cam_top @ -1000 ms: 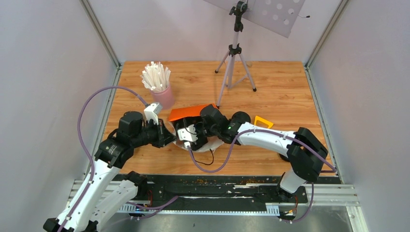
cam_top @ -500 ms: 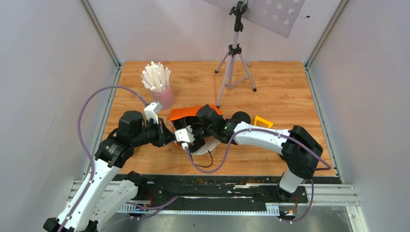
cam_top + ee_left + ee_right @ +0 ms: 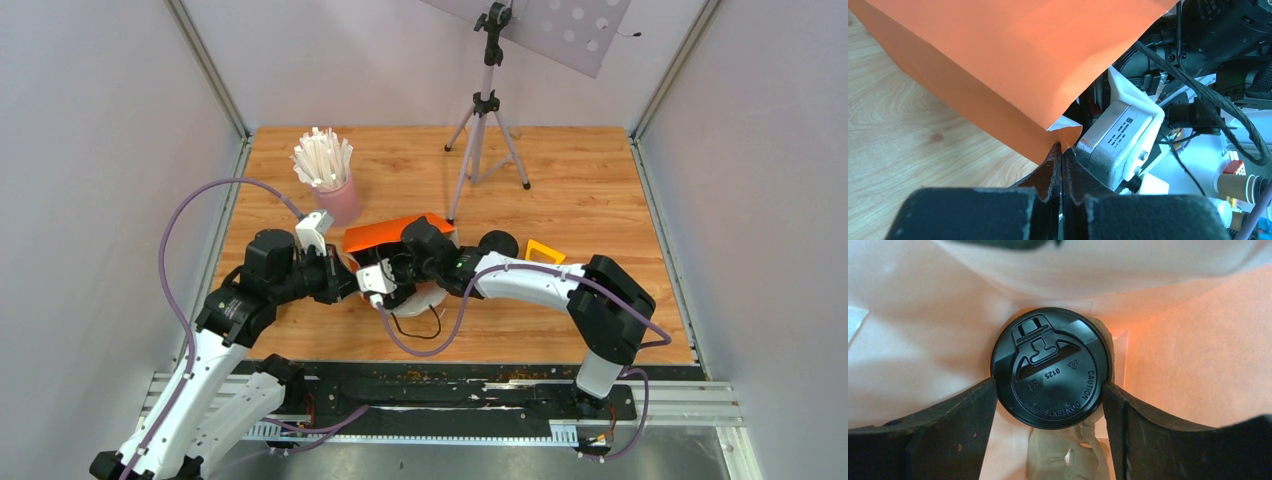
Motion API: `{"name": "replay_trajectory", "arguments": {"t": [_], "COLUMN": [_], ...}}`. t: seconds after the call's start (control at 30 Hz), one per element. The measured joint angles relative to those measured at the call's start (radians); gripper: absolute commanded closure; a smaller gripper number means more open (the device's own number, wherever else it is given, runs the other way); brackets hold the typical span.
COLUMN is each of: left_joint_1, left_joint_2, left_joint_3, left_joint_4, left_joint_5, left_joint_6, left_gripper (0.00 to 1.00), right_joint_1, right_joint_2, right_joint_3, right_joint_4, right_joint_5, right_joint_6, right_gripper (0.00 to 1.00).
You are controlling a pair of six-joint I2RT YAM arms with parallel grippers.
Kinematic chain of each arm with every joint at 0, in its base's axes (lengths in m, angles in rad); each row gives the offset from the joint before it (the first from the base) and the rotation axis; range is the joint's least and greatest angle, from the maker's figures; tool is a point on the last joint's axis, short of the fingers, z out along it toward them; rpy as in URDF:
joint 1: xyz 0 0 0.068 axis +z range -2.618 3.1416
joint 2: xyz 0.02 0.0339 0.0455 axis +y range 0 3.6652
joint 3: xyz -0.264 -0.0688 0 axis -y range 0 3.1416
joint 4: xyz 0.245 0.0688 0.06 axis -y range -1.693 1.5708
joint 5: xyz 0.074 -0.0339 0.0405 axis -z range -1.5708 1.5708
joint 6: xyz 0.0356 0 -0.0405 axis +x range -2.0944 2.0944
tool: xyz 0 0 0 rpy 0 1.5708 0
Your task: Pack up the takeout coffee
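The left end effector point(image 3: 1062, 150) is closed, pinching the edge of the orange bag point(image 3: 998, 60) near the middle of the bench point(image 3: 580, 180). The right end effector point(image 3: 1048, 390) is inside the bag. Its fingers point(image 3: 948, 425) are on opposite sides of the black-lidded coffee point(image 3: 1050, 367), not yet gripping it. The coffee is inside the bag, its top facing the right wrist camera.

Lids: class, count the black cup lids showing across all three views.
1. The lid sits inside the orange bag, flanked by the right gripper, seen from the right wrist. More may be hidden in the bag.
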Motion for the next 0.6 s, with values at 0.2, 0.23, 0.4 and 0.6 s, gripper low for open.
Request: {"name": "replay_trajectory", "arguments": {"t": [0.2, 0.23, 0.4, 0.6], "left_joint_1": [0.001, 0.0, 0.0, 0.0], "left_joint_2": [-0.004, -0.005, -0.007, -0.01], "left_joint_3": [0.0, 0.0, 0.0, 0.0], "left_joint_4": [0.0, 0.0, -0.004, -0.029], "left_joint_5": [0.0, 0.0, 0.001, -0.002], "left_joint_6": [0.0, 0.0, 0.004, 0.028], "left_gripper": [0.98, 0.98, 0.98, 0.98], "right_joint_1": [0.0, 0.0, -0.003, -0.003], "right_joint_2": [0.002, 0.002, 0.002, 0.002], "right_joint_3": [0.0, 0.0, -0.017, -0.035], "right_joint_4": [0.034, 0.039, 0.076, 0.106], "right_joint_5": [0.004, 0.004, 0.014, 0.031], "right_joint_6": [0.01, 0.012, 0.031, 0.042], "right_gripper": [0.34, 0.35, 0.37, 0.43]}}
